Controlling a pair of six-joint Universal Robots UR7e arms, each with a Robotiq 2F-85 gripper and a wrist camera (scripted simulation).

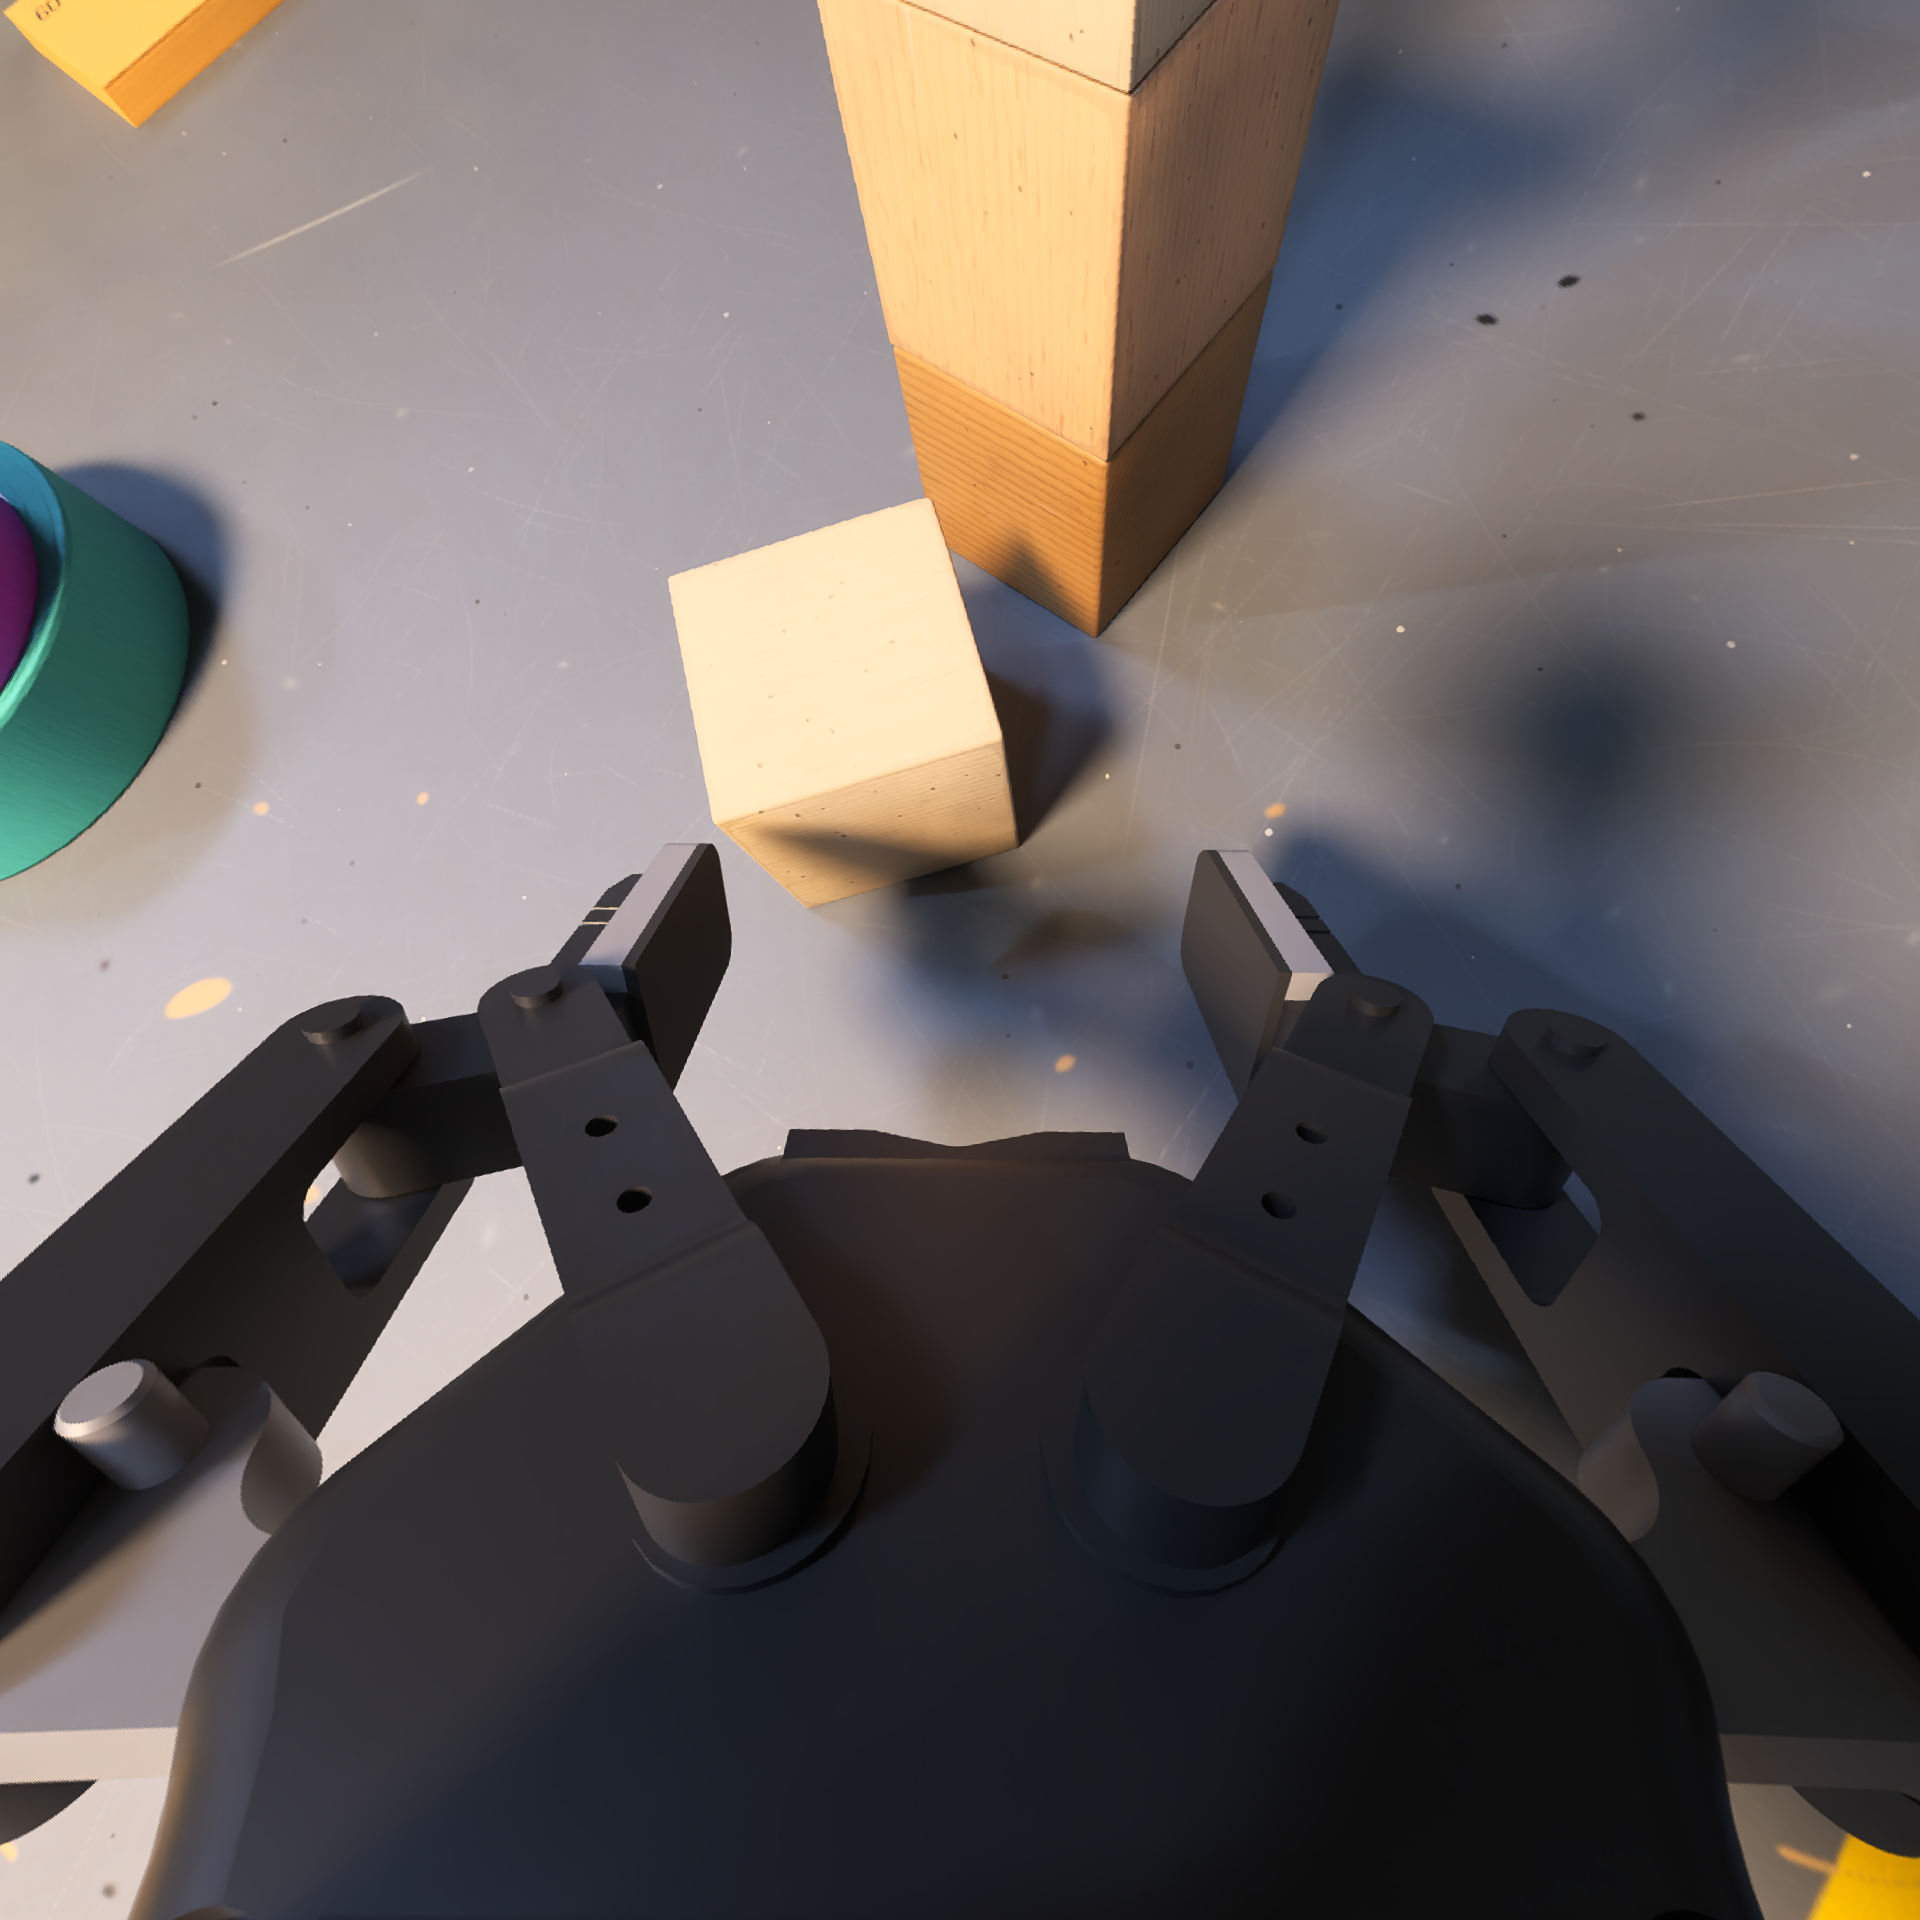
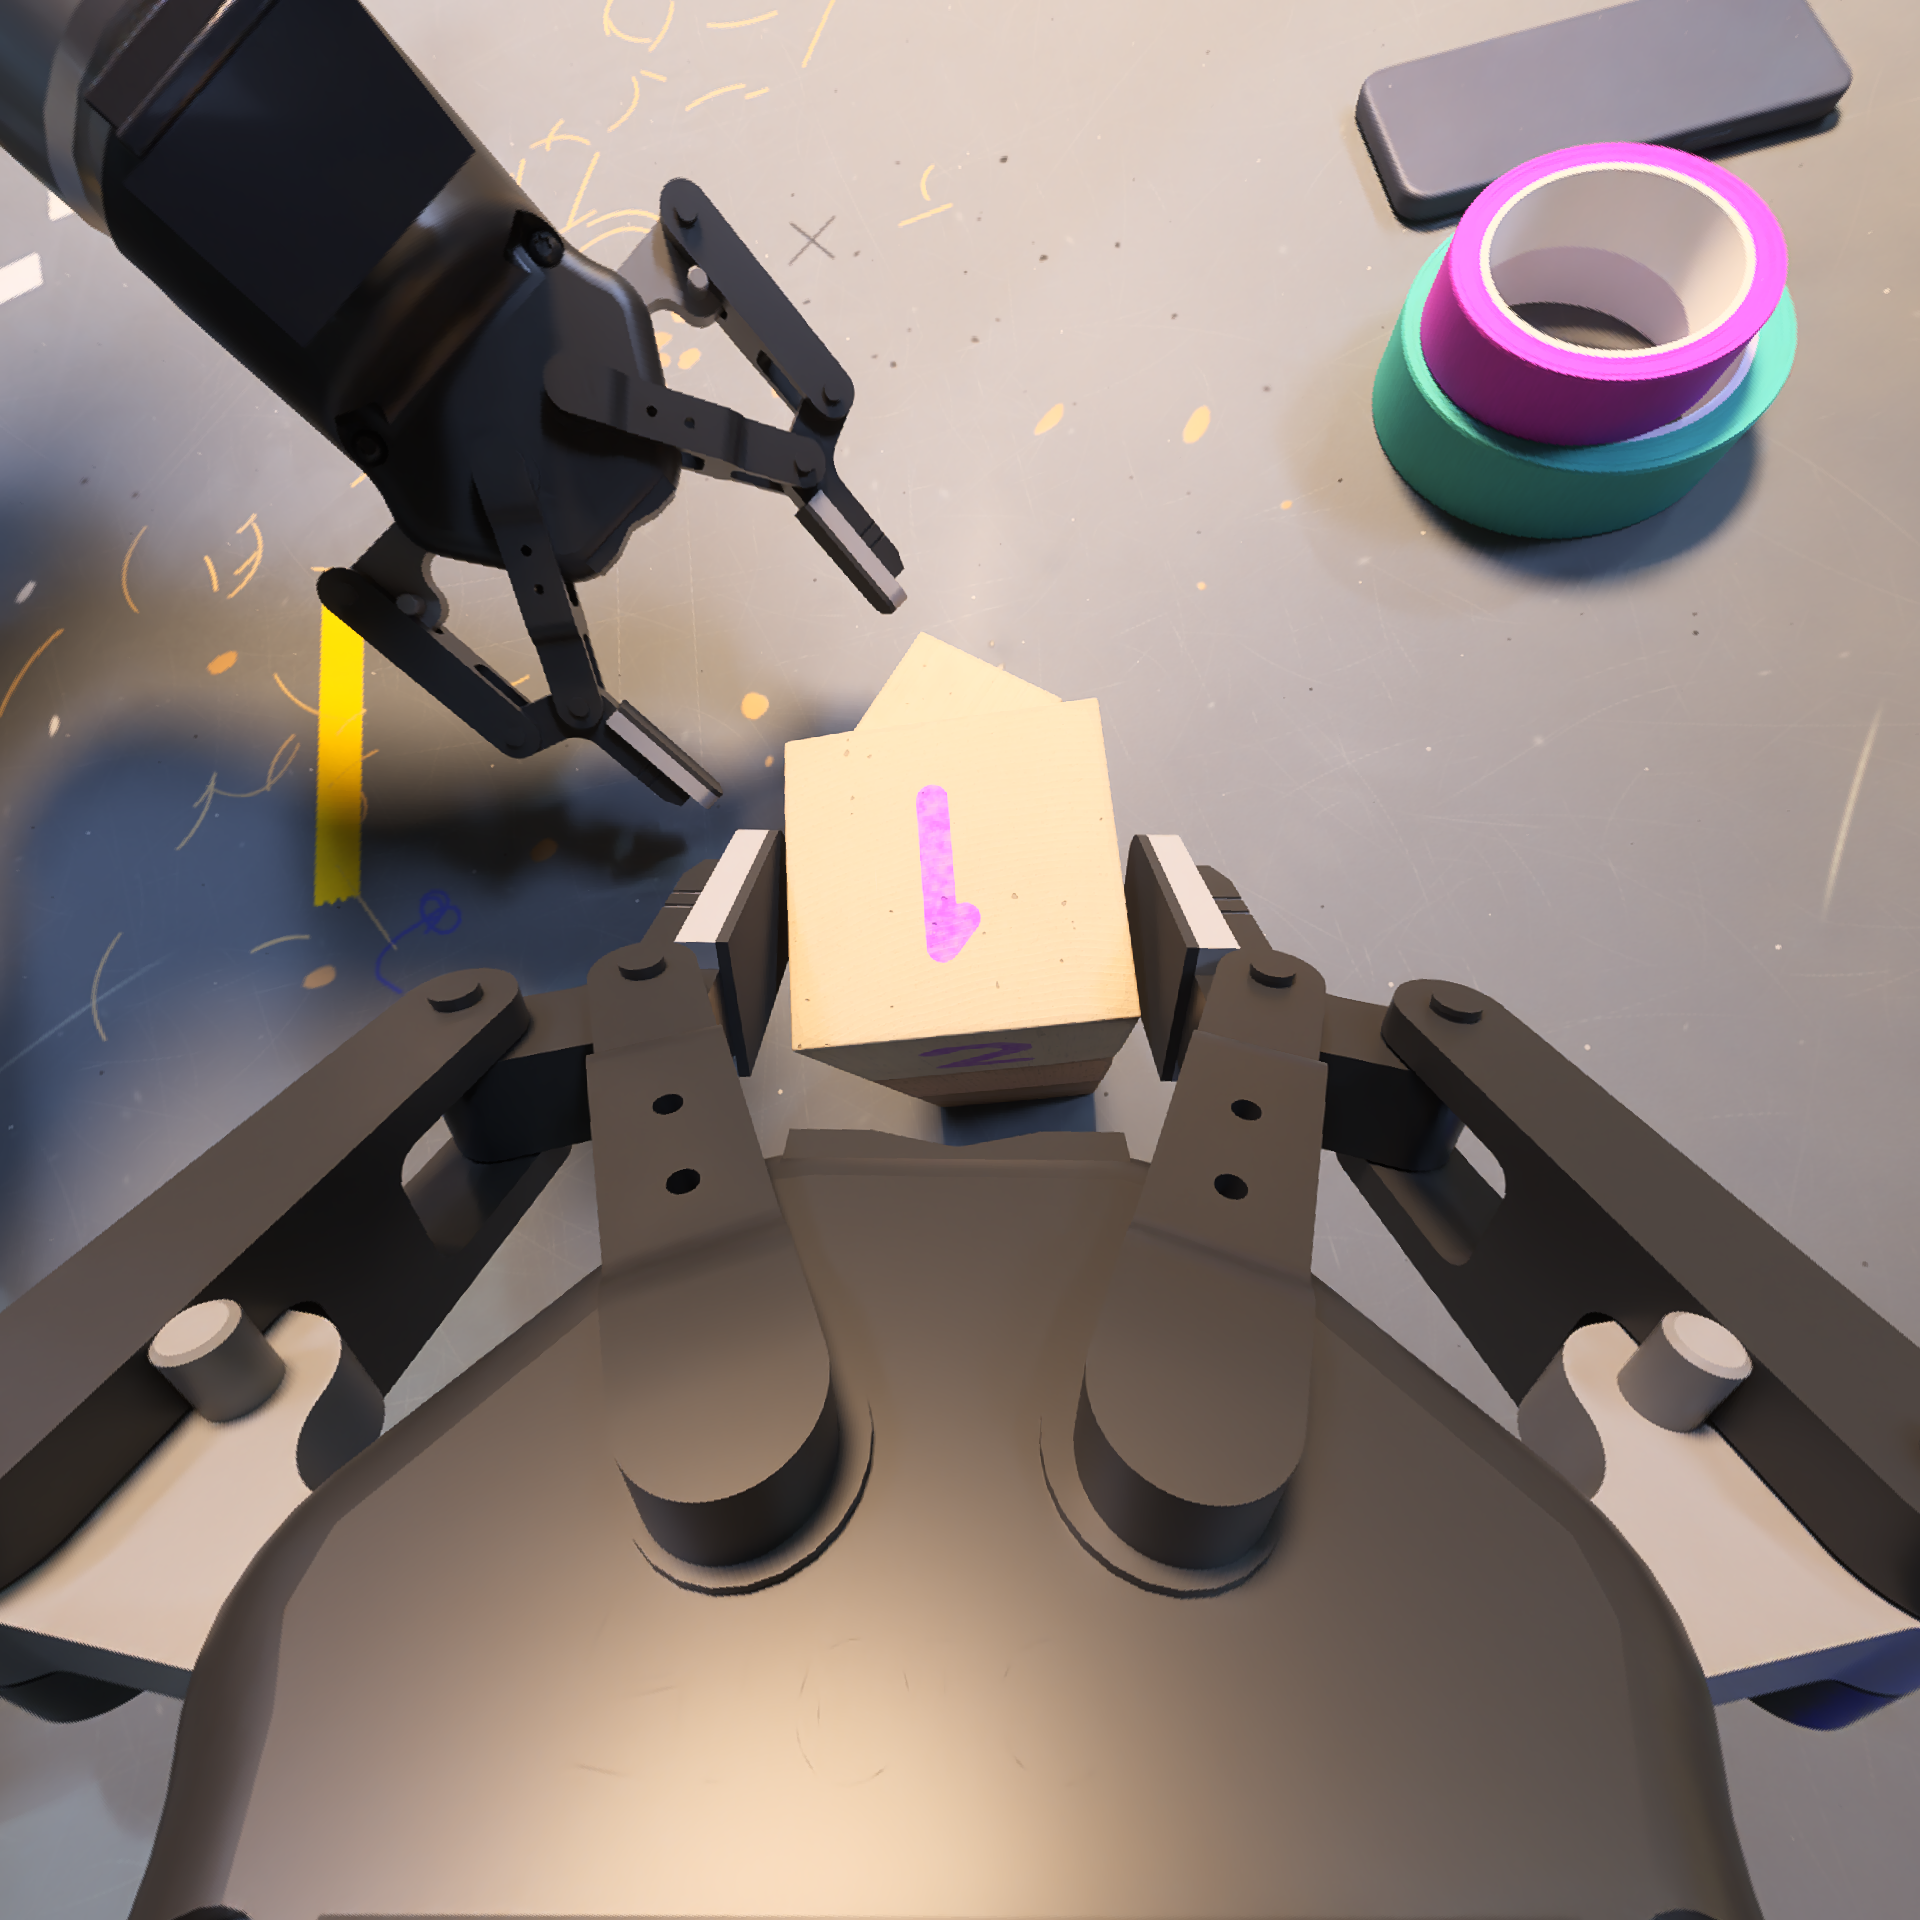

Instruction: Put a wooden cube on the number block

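A pale wooden cube [image 1: 842, 696] lies on the grey table just ahead of my left gripper [image 1: 954, 873], which is open and empty above it. Behind the cube stands a tall stack of wooden blocks [image 1: 1060, 312]. In the right wrist view I look straight down this stack. My right gripper [image 2: 956, 847] is open around the top block, the number block [image 2: 956, 883], which has a pink mark on top and a purple mark on its near side. The pale cube [image 2: 935, 675] peeks out behind it. The left gripper [image 2: 798, 696] shows open at the upper left.
A pink tape roll [image 2: 1605, 312] sits on a teal roll [image 2: 1538, 468] at the right; the teal roll also shows at the left edge of the left wrist view [image 1: 94, 665]. A dark flat slab [image 2: 1600, 94], a yellow tape strip [image 2: 340, 758] and an orange block [image 1: 125, 52] lie around.
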